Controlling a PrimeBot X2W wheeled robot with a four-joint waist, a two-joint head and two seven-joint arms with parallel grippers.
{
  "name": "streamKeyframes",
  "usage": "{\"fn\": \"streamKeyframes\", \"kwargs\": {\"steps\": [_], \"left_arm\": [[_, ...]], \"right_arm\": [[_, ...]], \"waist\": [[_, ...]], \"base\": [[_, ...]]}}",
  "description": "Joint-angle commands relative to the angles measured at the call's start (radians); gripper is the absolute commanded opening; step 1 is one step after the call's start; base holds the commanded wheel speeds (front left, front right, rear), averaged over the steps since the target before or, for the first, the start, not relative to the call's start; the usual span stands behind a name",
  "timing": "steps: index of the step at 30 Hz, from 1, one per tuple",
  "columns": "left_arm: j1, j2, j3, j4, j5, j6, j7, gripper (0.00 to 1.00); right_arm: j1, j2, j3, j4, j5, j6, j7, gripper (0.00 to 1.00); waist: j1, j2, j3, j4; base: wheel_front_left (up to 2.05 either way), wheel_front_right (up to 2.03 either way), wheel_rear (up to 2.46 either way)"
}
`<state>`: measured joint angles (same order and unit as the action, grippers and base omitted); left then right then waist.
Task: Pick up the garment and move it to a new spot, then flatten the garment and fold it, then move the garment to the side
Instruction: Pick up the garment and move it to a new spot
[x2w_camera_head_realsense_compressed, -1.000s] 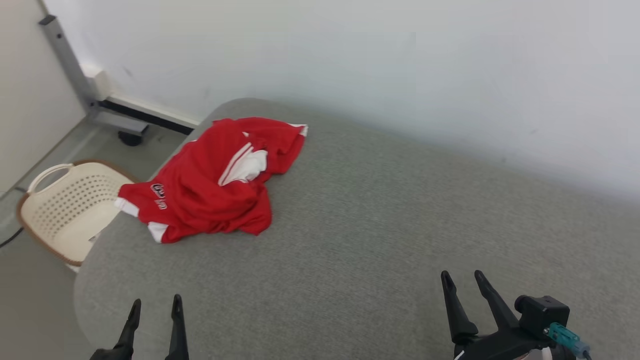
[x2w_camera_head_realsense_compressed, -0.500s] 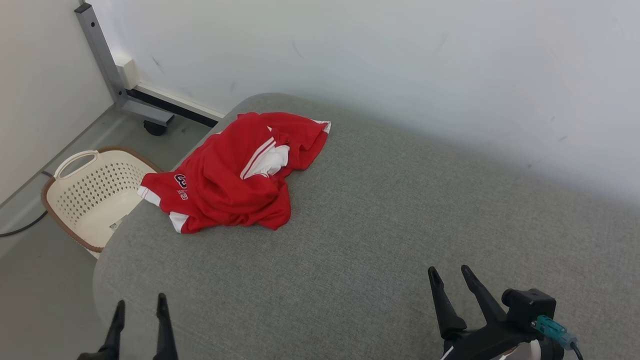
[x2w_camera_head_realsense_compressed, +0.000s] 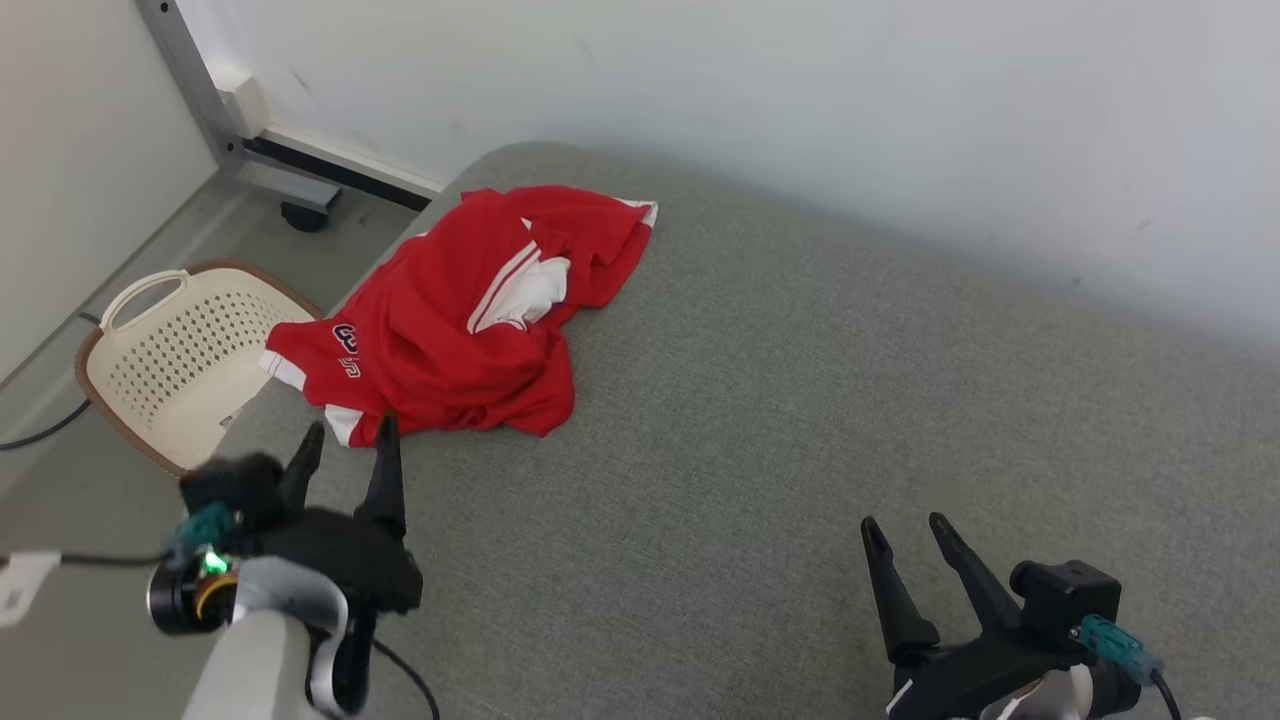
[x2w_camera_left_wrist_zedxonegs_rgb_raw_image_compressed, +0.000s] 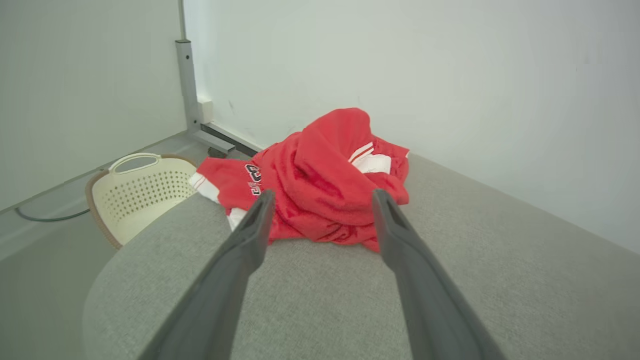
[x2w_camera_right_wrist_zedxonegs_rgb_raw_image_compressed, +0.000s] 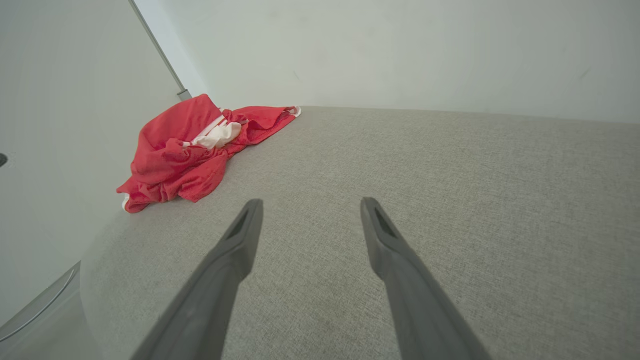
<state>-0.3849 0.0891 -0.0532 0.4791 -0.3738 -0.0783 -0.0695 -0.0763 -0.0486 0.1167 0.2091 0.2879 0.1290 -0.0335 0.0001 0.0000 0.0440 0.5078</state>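
no step is done yet: the crumpled red and white cloth garment (x2w_camera_head_realsense_compressed: 450, 330) lies unfolded just before the left gripper (x2w_camera_head_realsense_compressed: 350, 428), which, like the right gripper (x2w_camera_head_realsense_compressed: 904, 520), is spread apart and empty.

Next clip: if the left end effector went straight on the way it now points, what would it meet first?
Most likely the red garment. Its crumpled near edge lies dead ahead of the open left end effector, low over the grey cushion. How much gap remains is hard to judge.
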Motion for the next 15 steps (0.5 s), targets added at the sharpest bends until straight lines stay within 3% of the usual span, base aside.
{"fn": "streamKeyframes", "kwargs": {"steps": [1,7,15], "left_arm": [[-0.047,0.000,0.001,0.028,-0.013,0.001,0.020,1.00],[-0.295,0.058,0.006,0.213,-0.008,0.021,0.145,1.00],[-0.504,0.158,0.034,0.390,0.000,0.100,0.266,1.00]], "right_arm": [[0.005,-0.003,0.001,-0.010,-0.011,0.003,0.008,1.00],[-0.038,-0.003,0.034,-0.093,-0.035,0.003,0.058,1.00],[-0.078,-0.002,0.091,-0.218,-0.082,0.003,0.132,1.00]], "waist": [[-0.0001,0.0000,0.042,-0.035],[-0.0001,0.0000,0.151,-0.146],[-0.0001,0.0000,0.299,-0.284]], "base": [[0.00,0.00,0.00],[0.00,0.00,0.00],[0.00,0.00,0.00]]}}
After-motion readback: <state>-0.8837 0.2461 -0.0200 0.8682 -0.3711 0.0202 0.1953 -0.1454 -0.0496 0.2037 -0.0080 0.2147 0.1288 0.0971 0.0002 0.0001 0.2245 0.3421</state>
